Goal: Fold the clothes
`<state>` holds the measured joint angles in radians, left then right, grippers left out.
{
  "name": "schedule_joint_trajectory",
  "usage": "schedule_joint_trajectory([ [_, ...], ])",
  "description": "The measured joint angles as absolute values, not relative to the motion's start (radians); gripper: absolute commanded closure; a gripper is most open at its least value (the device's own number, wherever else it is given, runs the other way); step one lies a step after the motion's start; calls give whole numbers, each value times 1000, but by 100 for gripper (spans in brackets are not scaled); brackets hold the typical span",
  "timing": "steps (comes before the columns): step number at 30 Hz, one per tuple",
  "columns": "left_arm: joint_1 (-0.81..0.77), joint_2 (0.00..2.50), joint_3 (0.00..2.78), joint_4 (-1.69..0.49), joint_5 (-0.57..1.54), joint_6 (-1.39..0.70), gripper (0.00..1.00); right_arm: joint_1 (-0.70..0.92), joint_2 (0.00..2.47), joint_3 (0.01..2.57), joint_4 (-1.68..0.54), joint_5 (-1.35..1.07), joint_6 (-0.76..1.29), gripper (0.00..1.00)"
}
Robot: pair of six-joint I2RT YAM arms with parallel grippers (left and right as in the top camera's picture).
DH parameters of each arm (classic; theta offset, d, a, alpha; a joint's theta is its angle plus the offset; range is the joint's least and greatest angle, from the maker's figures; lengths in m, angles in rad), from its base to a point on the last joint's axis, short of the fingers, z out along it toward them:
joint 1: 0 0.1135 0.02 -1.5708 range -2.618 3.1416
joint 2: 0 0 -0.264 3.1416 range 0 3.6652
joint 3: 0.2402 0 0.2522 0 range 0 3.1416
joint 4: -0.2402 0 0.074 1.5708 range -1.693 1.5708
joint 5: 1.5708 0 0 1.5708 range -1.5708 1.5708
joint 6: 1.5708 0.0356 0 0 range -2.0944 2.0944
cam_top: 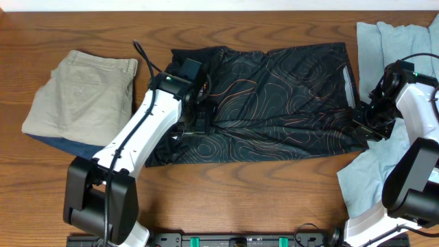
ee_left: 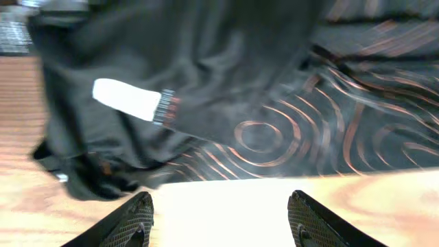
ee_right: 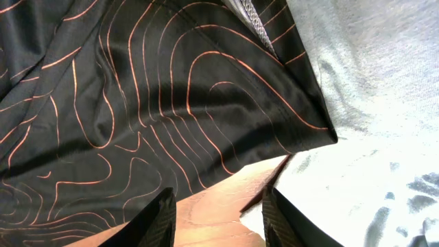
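— How far are we with the folding?
— Barely begun, we judge: the black jersey (cam_top: pixel 274 103) lies spread across the table (cam_top: pixel 240 199), left end bunched, no finished fold showing.
— And our fingers?
— Left gripper (ee_left: pixel 219 221) and right gripper (ee_right: pixel 221 216) both stand part open at opposite jersey ends, holding nothing.

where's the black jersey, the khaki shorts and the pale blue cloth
black jersey (cam_top: pixel 288 96), overhead view, middle of the fabric
khaki shorts (cam_top: pixel 82 89), overhead view, centre of the folded top
pale blue cloth (cam_top: pixel 377 48), overhead view, upper part
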<state>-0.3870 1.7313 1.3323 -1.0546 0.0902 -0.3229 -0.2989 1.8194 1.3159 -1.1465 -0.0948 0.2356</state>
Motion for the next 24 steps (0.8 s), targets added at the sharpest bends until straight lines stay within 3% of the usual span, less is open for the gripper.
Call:
schedule_joint_trajectory([
  [9, -253, 1731, 1332, -974, 20, -393, 30, -299, 1819, 1316, -1114, -111, 200, 62],
  [12, -207, 1731, 1330, -864, 55, -353, 19, -299, 1819, 1317, -1092, -145, 185, 60],
  [24, -104, 1796, 1390, -417, 159, -241, 18, -298, 1816, 1376, -1087, -225, 120, 55],
])
